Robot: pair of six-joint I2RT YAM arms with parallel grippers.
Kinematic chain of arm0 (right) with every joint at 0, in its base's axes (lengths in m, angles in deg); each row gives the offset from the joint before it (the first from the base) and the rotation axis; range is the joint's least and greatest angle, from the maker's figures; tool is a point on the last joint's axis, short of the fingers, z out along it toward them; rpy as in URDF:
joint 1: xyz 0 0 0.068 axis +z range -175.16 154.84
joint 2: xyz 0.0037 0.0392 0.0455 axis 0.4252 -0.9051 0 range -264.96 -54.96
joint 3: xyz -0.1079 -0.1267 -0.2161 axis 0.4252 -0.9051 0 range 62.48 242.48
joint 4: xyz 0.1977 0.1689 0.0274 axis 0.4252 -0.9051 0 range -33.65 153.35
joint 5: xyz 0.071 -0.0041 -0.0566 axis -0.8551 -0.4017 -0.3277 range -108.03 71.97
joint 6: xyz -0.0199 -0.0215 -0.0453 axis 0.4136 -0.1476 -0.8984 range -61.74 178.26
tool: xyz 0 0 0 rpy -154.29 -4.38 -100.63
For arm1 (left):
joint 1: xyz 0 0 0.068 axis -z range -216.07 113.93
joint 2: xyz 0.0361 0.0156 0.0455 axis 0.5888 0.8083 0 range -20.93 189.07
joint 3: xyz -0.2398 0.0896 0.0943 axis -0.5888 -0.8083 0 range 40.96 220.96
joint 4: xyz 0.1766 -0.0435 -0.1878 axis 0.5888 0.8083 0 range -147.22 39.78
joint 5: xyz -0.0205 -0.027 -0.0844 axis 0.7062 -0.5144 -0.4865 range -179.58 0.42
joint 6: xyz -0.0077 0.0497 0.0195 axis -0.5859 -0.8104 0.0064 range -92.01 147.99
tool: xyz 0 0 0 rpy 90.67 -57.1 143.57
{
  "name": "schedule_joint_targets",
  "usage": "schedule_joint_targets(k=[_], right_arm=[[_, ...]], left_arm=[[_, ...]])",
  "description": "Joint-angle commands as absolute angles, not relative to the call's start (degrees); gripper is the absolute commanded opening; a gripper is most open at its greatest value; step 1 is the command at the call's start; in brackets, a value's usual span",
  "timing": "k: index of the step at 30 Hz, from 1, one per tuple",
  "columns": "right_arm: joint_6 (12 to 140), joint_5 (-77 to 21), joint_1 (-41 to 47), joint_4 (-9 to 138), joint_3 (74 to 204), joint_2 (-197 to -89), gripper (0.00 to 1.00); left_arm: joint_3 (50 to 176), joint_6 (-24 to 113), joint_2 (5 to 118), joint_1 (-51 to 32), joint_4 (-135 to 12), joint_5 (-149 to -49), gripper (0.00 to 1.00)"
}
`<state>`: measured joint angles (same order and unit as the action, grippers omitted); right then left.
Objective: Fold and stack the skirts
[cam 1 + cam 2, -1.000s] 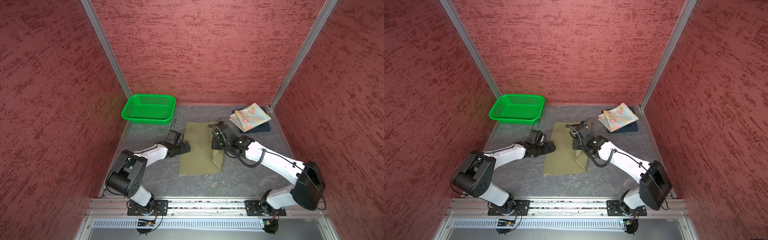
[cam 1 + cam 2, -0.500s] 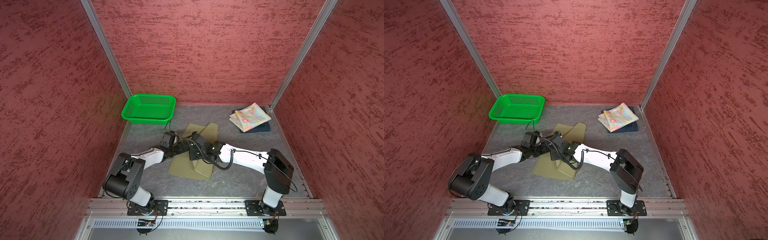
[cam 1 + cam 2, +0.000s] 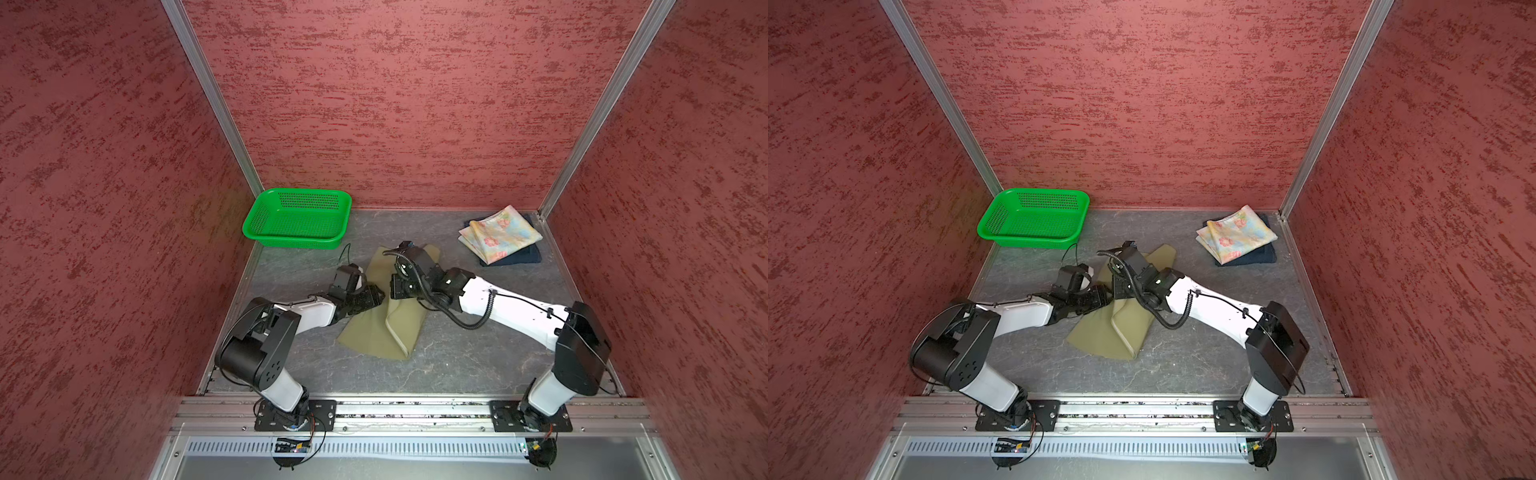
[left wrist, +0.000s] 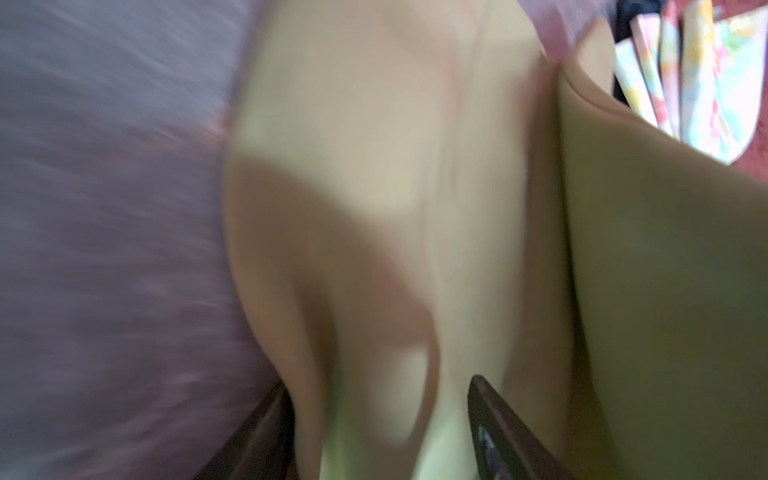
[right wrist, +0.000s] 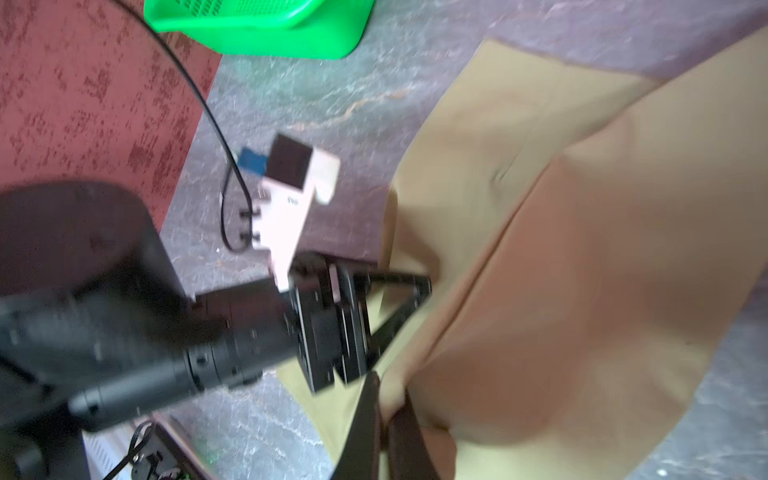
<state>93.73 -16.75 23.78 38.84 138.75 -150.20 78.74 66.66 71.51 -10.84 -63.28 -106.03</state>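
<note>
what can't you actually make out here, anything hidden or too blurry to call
Denim skirt: both top views, mostly covered by the floral skirt; folds unreadable.
Left end effector: left wrist view is motion-blurred, so a grip on the olive skirt cannot be confirmed.
Olive skirt's middle: both top views, hidden under the right arm.
Right end effector: right wrist view, partly cut off by the frame edge.

Both top views are bright, even and sharp, lit from above; the wide lens splays the corner posts (image 3: 212,99) toward 11 and 1 o'clock. My left wrist view is motion-smeared, the olive skirt (image 4: 374,145) washed pale; my right wrist view blurs less.
</note>
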Motion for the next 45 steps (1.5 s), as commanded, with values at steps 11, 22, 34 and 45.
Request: schedule_joint_targets(k=[11,22,34,45], right_arm=[[86.65,-18.56,20.1,33.79,141.16,-145.52,0.0],[88.09,-23.82,26.15,36.32,144.83,-152.79,0.0],[93.4,-24.53,30.9,40.49,143.7,-156.3,0.65],[100.25,-18.05,13.21,43.53,130.18,-144.47,0.8]], left_arm=[[72.32,76.11,62.68,-13.68,-51.3,-98.35,0.94],[63.09,74.66,54.14,-20.87,-49.84,-102.64,0.92],[58.83,75.94,56.57,-20.87,-55.56,-104.26,0.9],[57.48,78.83,56.64,-15.39,-56.39,-103.17,0.89]])
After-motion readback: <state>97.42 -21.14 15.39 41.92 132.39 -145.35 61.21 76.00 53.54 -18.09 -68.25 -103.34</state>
